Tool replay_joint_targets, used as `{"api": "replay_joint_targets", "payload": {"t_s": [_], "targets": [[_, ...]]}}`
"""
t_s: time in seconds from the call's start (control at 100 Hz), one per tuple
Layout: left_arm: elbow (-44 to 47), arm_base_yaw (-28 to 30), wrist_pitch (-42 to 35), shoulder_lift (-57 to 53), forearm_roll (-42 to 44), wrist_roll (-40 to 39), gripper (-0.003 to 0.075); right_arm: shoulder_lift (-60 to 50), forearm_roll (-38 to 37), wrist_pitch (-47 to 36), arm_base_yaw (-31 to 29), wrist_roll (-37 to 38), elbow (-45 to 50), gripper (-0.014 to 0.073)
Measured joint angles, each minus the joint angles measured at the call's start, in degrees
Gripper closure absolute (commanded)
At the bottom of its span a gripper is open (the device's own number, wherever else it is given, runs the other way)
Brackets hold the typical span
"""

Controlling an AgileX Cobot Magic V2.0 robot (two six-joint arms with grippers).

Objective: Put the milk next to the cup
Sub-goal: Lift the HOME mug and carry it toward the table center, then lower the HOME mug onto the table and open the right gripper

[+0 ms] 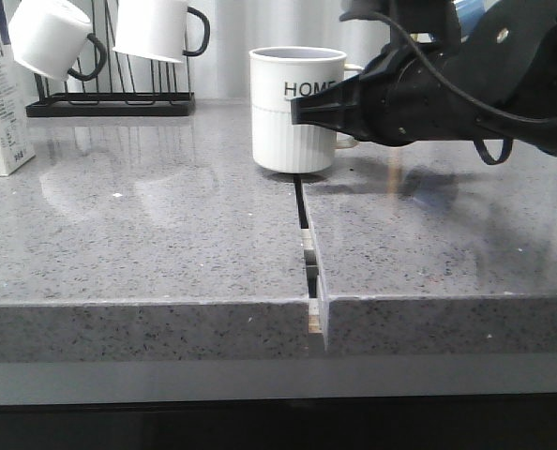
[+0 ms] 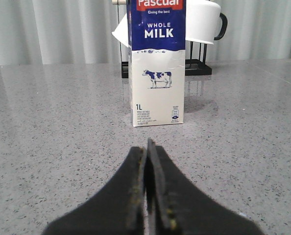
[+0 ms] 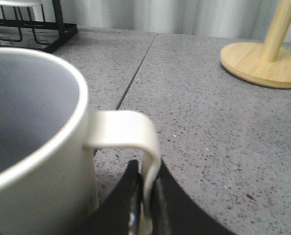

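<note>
The milk (image 2: 157, 73), a tall white carton with a dark blue top and a cow picture, stands upright on the counter. In the front view the milk (image 1: 2, 103) is at the far left edge, well apart from the cup (image 1: 293, 108). My left gripper (image 2: 147, 152) is shut and empty, low over the counter a short way in front of the carton. The cup, a large white ribbed mug lettered "HOME", is held just above the counter, midway along. My right gripper (image 3: 144, 181) is shut on the handle (image 3: 121, 129) of the cup (image 3: 33, 147). From the front, the right gripper (image 1: 307, 111) reaches in from the right.
A black wire rack (image 1: 110, 98) holding white mugs with black handles (image 1: 157, 28) stands at the back left, just behind the carton. A round wooden stand base (image 3: 260, 63) sits beyond the cup. A dark seam (image 1: 307, 244) splits the two grey counter slabs.
</note>
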Motion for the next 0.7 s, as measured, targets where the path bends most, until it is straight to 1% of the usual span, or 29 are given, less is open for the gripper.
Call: {"api": "replay_joint_targets", "payload": {"t_s": [0.31, 0.4, 0.47, 0.54, 0.64, 0.7], "targets": [[0.0, 0.0, 0.0, 0.0, 0.0, 0.0, 0.0741, 0.8, 0.5, 0.3, 0.0, 0.0, 0.0, 0.0705], [0.0, 0.0, 0.0, 0.0, 0.0, 0.0, 0.0741, 1.3, 0.7, 0.2, 0.0, 0.0, -0.1, 0.0685], [0.0, 0.0, 0.0, 0.0, 0.0, 0.0, 0.0741, 1.4, 0.7, 0.2, 0.0, 0.0, -0.2, 0.0631], [0.0, 0.0, 0.0, 0.0, 0.0, 0.0, 0.0741, 1.4, 0.7, 0.1, 0.0, 0.0, -0.2, 0.0545], [0.0, 0.0, 0.0, 0.0, 0.0, 0.0, 0.0741, 1.4, 0.7, 0.1, 0.0, 0.0, -0.2, 0.0400], [0.0, 0.0, 0.0, 0.0, 0.0, 0.0, 0.0741, 1.4, 0.7, 0.3, 0.0, 0.0, -0.2, 0.0340]]}}
